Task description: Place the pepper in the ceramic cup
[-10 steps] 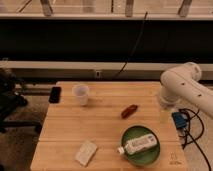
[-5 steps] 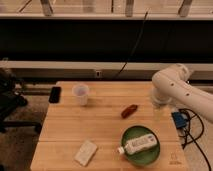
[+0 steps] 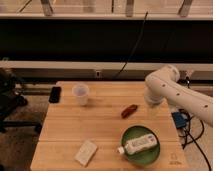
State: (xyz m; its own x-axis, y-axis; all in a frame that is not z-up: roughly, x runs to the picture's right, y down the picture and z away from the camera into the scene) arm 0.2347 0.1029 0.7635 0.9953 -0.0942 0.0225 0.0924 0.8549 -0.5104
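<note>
Toward the upper left of the wooden table [image 3: 65,131] stands the ceramic cup [image 3: 80,94], the pepper [image 3: 129,110] lies apart at mid-frame, not yet picked up, and the gripper [image 3: 152,106] hangs right of it, state untellable, so grasping, carrying and dropping all remain.

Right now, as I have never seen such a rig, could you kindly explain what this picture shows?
The white jointed thing on the right is a robot arm. Its grasping tool hangs at the arm's lower end, over the right side of the table, just right of the pepper. There is only one picture, from a camera looking down on the wooden table. On it are a white cup, the dark red pepper, a green plate with a white bottle lying on it, a pale flat block and a dark flat object. The pepper lies on the wood, so it is not held.
</note>
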